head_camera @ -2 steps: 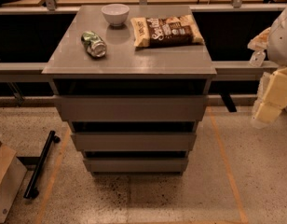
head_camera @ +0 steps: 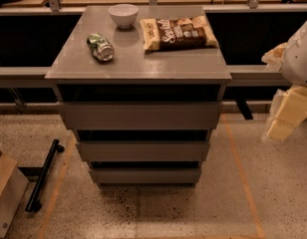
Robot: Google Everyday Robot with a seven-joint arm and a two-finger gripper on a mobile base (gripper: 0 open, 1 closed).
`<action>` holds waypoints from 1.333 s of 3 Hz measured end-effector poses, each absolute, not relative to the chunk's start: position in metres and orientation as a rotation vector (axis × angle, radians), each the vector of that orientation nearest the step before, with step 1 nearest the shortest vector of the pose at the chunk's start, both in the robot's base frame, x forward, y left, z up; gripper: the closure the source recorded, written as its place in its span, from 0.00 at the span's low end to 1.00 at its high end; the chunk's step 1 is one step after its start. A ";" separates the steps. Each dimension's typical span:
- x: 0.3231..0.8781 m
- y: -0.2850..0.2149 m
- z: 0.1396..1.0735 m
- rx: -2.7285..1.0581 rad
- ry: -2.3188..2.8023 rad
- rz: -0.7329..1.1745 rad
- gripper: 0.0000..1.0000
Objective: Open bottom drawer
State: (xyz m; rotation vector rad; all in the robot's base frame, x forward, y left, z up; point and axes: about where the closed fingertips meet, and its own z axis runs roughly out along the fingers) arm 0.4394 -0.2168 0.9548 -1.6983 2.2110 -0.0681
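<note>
Speckled floor with orange tape lines, and the grey 3-drawer cabinet (head_camera: pixel 138 68) sits right in the middle of it. The bottom drawer (head_camera: pixel 145 176) is the lowest front, just above the floor and tucked back under the middle drawer front (head_camera: pixel 142 151); it looks pushed in to me. The gripper (head_camera: pixel 283 118) hangs off to the right of the cabinet, about level with the top drawer front (head_camera: pixel 139 115) and well apart from all 3. It's open. Biggest risk imo: the fronts are plain with no handles and stacked close, so it could easily hook the middle one instead, or slip off the thin upper lip. Yank too hard and the whole cabinet might shift, sending the crushed can (head_camera: pixel 100 47) rolling. The white bowl (head_camera: pixel 123 15) and chip bag (head_camera: pixel 178 33) also sit up top. A black bar (head_camera: pixel 43 176) and a cardboard box (head_camera: pixel 6 193) lie left, not blocking the approach.
</note>
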 end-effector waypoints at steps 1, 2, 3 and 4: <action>0.443 -0.215 0.903 -1.659 2.202 0.031 0.00; 0.456 -0.208 0.861 -1.589 2.262 0.147 0.00; 0.457 -0.208 0.856 -1.571 2.278 0.161 0.00; 0.467 -0.194 0.836 -1.538 2.245 0.224 0.00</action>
